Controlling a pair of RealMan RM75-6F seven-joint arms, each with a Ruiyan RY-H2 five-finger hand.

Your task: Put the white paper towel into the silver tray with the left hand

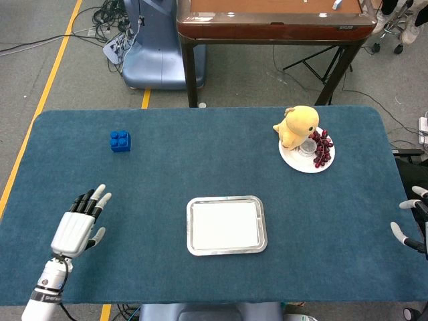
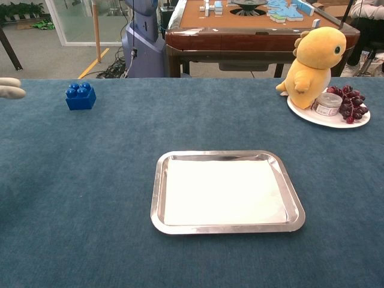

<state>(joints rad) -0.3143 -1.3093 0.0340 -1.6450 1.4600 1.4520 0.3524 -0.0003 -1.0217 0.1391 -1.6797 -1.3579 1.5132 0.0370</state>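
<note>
The white paper towel (image 1: 225, 225) (image 2: 224, 191) lies flat inside the silver tray (image 1: 227, 251) (image 2: 227, 227) near the table's front middle. My left hand (image 1: 77, 225) hovers far left of the tray, fingers spread and empty; in the chest view only its fingertips (image 2: 11, 87) show at the left edge. My right hand (image 1: 411, 226) sits at the table's right edge, fingers apart, holding nothing.
A blue brick (image 1: 120, 141) (image 2: 80, 96) sits at the back left. A white plate (image 1: 299, 162) (image 2: 327, 119) at the back right carries a yellow plush toy (image 1: 297, 125) (image 2: 314, 57), grapes and a small jar. Beyond the table stands a wooden table (image 1: 274, 20).
</note>
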